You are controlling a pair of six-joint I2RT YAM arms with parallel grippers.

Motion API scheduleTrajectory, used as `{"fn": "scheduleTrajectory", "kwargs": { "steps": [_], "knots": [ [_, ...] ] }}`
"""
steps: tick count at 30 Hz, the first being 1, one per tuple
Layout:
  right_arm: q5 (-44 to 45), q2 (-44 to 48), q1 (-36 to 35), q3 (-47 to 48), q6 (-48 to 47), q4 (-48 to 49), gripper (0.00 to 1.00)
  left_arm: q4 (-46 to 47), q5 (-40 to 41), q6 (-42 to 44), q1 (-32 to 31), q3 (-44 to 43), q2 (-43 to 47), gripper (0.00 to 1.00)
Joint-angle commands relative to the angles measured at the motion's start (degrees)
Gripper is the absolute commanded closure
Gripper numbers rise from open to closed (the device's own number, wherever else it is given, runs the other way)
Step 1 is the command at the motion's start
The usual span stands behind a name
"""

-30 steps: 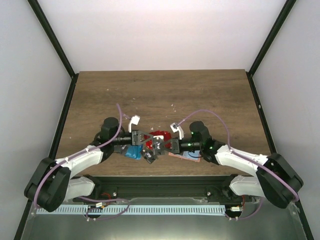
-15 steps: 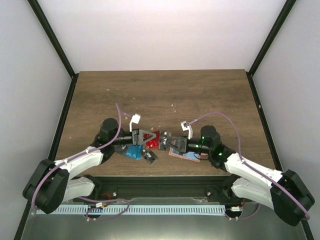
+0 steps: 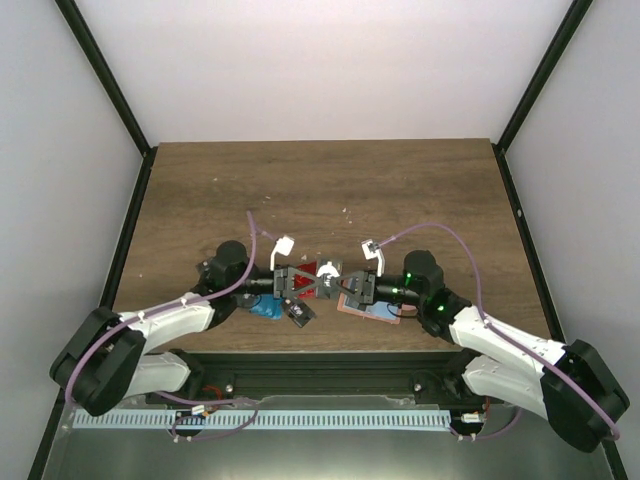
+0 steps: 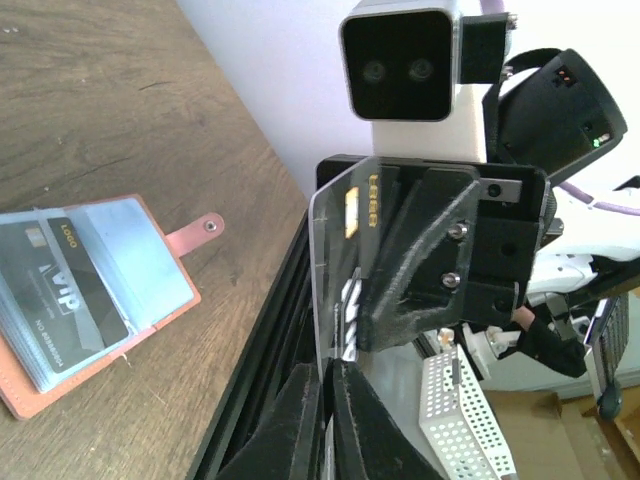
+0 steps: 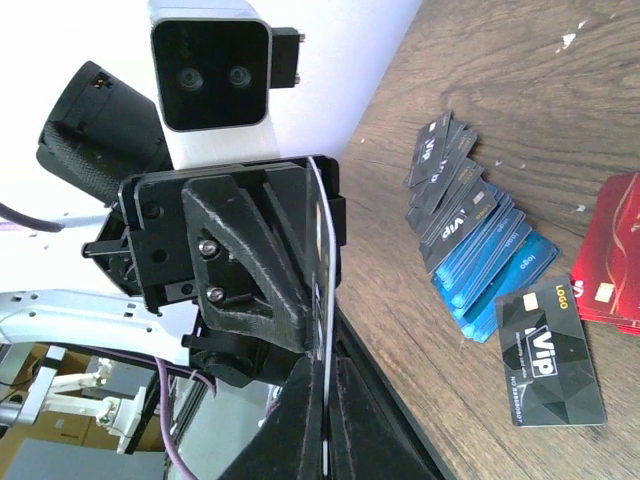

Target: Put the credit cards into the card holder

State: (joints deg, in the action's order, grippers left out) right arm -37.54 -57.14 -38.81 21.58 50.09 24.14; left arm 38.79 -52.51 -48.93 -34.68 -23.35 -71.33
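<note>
Both grippers meet near the table's front edge, each shut on the same credit card. In the left wrist view the glossy dark card point(image 4: 335, 240) stands at a slant in my left gripper point(image 4: 330, 365), with the right gripper's fingers point(image 4: 440, 250) just behind it. The right wrist view has the card point(image 5: 322, 260) pinched in my right gripper point(image 5: 328, 370). From above, the left gripper point(image 3: 305, 283) faces the right gripper point(image 3: 345, 288). The tan-pink card holder point(image 4: 175, 300) lies open with a black card point(image 4: 70, 300) in a clear pocket.
Loose cards lie on the wood: a blue stack point(image 5: 490, 265), fanned dark grey cards point(image 5: 445, 165), red cards point(image 5: 615, 260) and a single black card point(image 5: 550, 350). The black frame rail point(image 3: 320, 365) runs along the table's near edge, close under both grippers.
My left gripper opened, moved right toward the right gripper and shut on the card. The right gripper drew back to the right earlier, staying shut on the card.
</note>
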Motion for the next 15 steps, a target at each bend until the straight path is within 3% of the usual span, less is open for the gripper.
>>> {"fn": "scheduleTrajectory", "kwargs": {
  "steps": [1,4,7,8,11,15],
  "knots": [
    [-0.43,0.13,0.31,0.30,-0.05,1.43,0.99,2.29,-0.04,1.66,-1.24,-1.24,-0.62,0.96],
    [1.25,1.00,0.31,0.73,-0.81,-1.64,0.98,1.77,0.74,1.90,-1.55,-1.71,-1.29,0.96],
    [12.10,2.77,0.29,4.88,-4.03,-17.88,0.60,-0.38,1.36,2.84,-1.89,-3.09,-2.26,0.96],
    [17.97,3.49,0.31,6.42,-4.23,-26.92,0.55,-2.01,1.82,3.88,-2.19,-3.94,-2.76,0.96],
    [34.22,5.07,0.31,9.61,-1.93,-42.38,0.51,-9.82,3.92,8.42,-4.13,-7.80,-5.41,0.96],
    [43.29,5.02,0.31,11.27,4.36,-55.70,0.50,-11.90,4.77,10.37,-6.97,-11.81,-10.87,0.96]
  ]
}}
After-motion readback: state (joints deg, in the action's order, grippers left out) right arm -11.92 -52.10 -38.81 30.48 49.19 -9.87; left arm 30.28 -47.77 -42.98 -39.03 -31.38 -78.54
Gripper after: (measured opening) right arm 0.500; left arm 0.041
